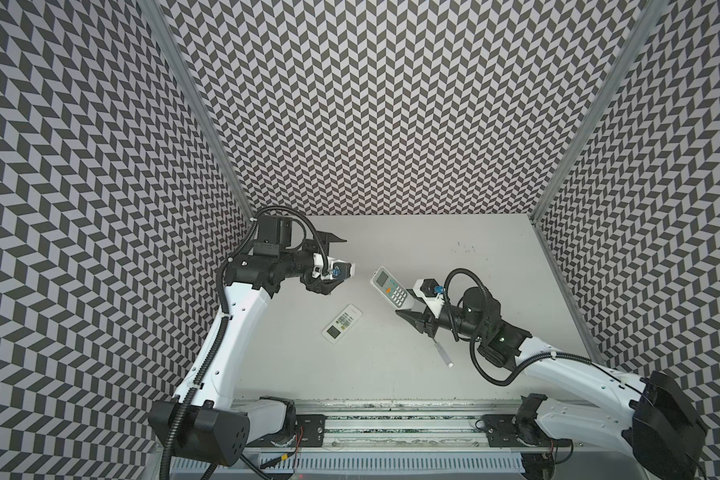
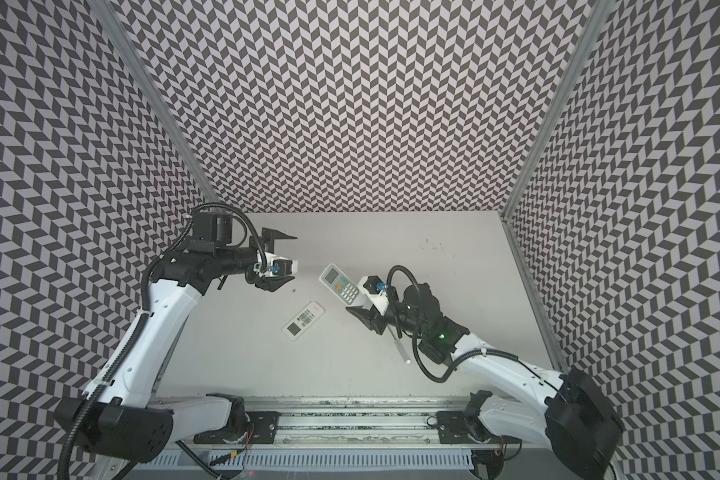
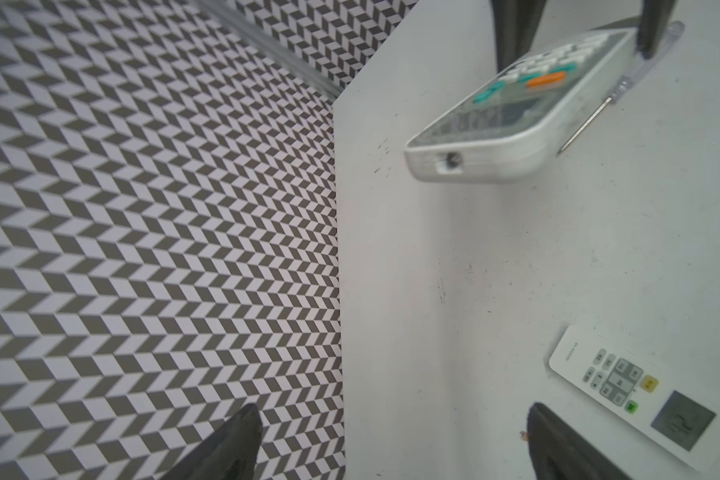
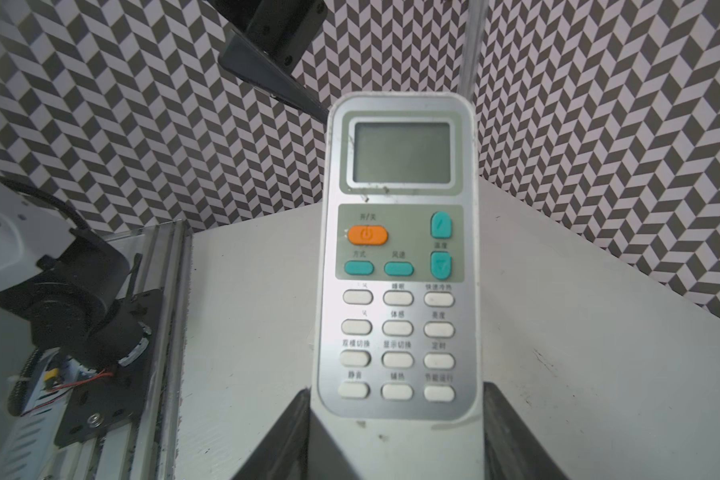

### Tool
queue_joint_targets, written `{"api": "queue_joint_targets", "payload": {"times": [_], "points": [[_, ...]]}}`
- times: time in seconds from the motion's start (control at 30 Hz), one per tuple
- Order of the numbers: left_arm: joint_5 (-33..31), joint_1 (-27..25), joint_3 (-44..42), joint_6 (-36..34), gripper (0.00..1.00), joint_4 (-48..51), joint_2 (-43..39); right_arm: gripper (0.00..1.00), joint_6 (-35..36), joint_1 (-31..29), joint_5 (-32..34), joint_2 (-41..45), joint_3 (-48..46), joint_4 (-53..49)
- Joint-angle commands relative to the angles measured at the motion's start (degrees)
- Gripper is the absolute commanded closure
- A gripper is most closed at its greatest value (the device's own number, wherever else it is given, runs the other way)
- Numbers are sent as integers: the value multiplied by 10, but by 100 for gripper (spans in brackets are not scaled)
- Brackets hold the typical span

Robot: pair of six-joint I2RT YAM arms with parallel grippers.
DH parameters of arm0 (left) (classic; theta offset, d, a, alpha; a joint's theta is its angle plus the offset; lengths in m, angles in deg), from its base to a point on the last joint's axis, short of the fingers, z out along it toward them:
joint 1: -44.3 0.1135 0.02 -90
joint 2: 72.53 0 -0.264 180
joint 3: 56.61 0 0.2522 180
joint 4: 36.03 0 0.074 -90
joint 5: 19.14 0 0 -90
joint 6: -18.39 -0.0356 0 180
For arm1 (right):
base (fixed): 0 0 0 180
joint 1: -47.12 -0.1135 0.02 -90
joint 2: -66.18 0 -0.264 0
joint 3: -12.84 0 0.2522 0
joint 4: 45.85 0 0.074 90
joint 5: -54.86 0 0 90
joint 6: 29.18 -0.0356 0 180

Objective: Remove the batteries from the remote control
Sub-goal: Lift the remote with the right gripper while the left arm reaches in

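Remote control (image 1: 389,286) is gripped at its keypad end by the right gripper's (image 1: 408,304) fingers, raised above the table (image 1: 495,257) at frame centre, the arm extended from lower right. Left gripper (image 1: 345,259) is spread wide at upper left.

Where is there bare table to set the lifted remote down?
Bare: the back right corner of the table, between the back wall and the right arm; and the near strip between the flat remote and the front rail. Crowded: the middle, with the held remote, right gripper, screwdriver and open left gripper.
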Motion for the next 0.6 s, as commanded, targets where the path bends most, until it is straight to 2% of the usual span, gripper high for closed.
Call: {"api": "queue_joint_targets", "payload": {"times": [0.0, 0.13, 0.27, 0.43, 0.57], "points": [[18, -15, -6, -208, 0, 75, -45, 58, 30, -1, -70, -10, 1, 51], [34, -23, -41, -295, 3, 43, -75, 58, 43, -1, -109, -34, 15, 43], [26, -37, -62, -378, 15, 36, -78, 58, 46, -1, -141, -53, 26, 38], [17, -39, -116, -492, 22, 9, -99, 59, 35, -1, -180, -57, 30, 42], [35, -45, -177, -531, 23, -62, -121, 59, 28, -1, -192, -61, 31, 44]]}}
